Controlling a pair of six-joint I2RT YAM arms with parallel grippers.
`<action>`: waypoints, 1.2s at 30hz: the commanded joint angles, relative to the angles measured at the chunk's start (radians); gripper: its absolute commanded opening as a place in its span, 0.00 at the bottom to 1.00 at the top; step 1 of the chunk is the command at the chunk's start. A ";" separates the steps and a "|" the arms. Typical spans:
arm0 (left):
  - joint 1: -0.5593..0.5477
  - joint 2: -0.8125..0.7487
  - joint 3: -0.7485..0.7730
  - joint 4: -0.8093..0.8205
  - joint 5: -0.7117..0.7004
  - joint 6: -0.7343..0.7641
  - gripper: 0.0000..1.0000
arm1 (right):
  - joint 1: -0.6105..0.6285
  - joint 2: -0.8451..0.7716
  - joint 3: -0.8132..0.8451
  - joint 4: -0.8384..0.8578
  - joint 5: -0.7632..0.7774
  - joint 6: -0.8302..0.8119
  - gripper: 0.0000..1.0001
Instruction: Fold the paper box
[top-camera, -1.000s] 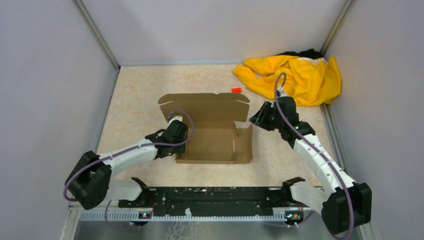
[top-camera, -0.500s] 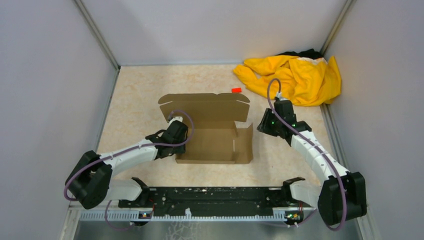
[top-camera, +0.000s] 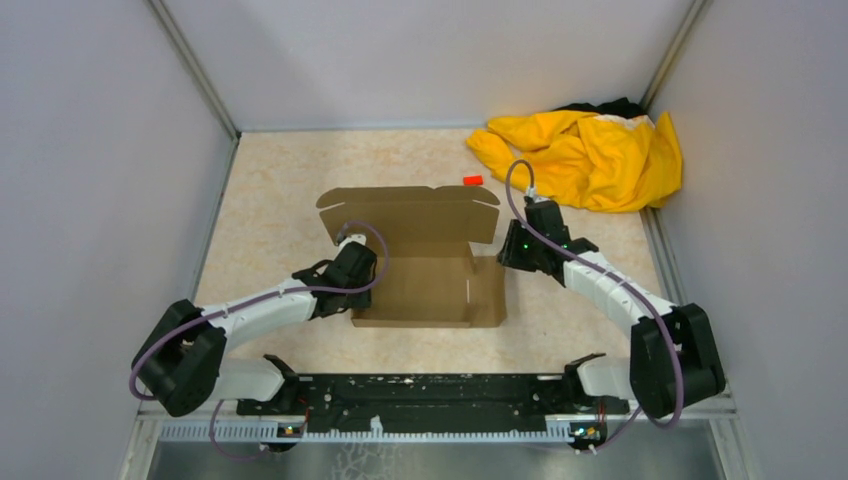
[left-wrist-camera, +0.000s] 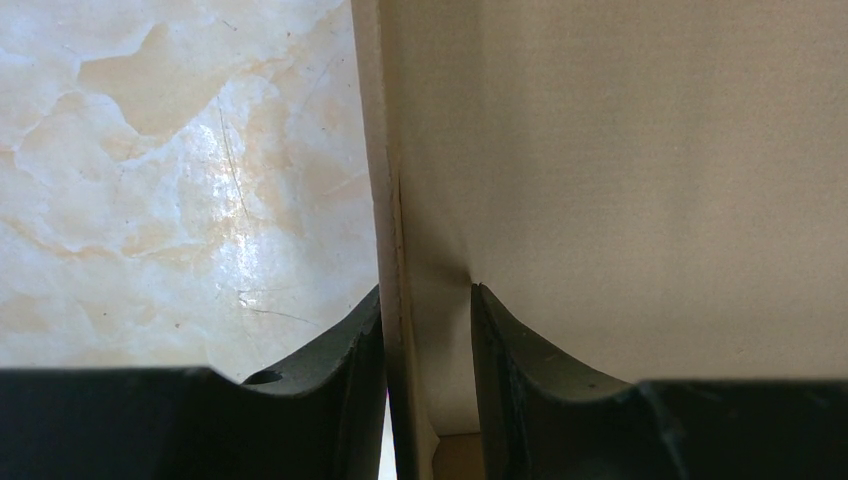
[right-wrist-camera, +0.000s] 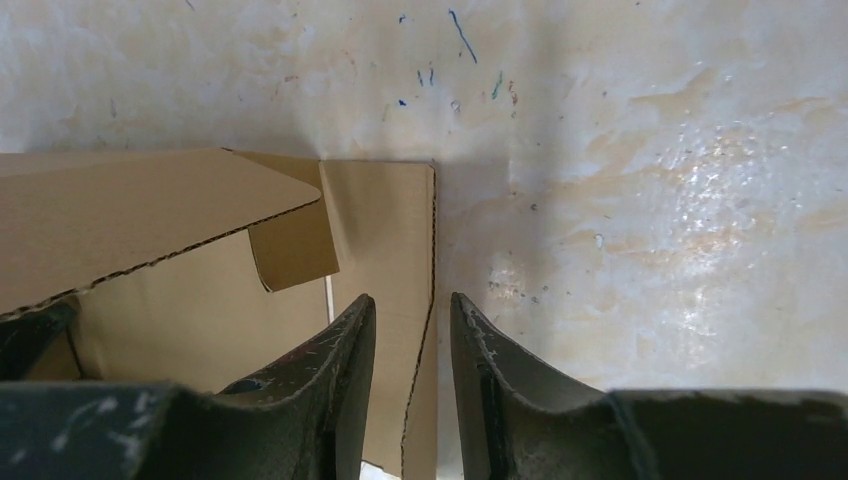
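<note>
Left claw (left-wrist-camera: 425, 292) part open astride the left wall of the paper box (top-camera: 425, 285), which sits mid-worktop (top-camera: 280, 190), lid panel open. My right claw (right-wrist-camera: 411, 300): fingers apart, straddling the right flap's edge.

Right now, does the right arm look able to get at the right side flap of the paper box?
Probably yes. The right gripper hangs open astride the outer edge of the right side flap of the paper box, and nothing shows between its fingers and the cardboard.
</note>
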 joint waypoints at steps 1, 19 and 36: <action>-0.005 0.006 -0.007 0.027 0.009 -0.004 0.41 | 0.031 0.030 0.021 0.059 0.034 0.014 0.32; -0.005 0.012 -0.016 0.029 0.011 -0.010 0.40 | 0.144 -0.101 -0.027 0.077 0.103 0.069 0.00; -0.007 0.037 0.005 0.038 0.023 -0.019 0.40 | 0.335 -0.176 -0.128 0.101 0.226 0.157 0.00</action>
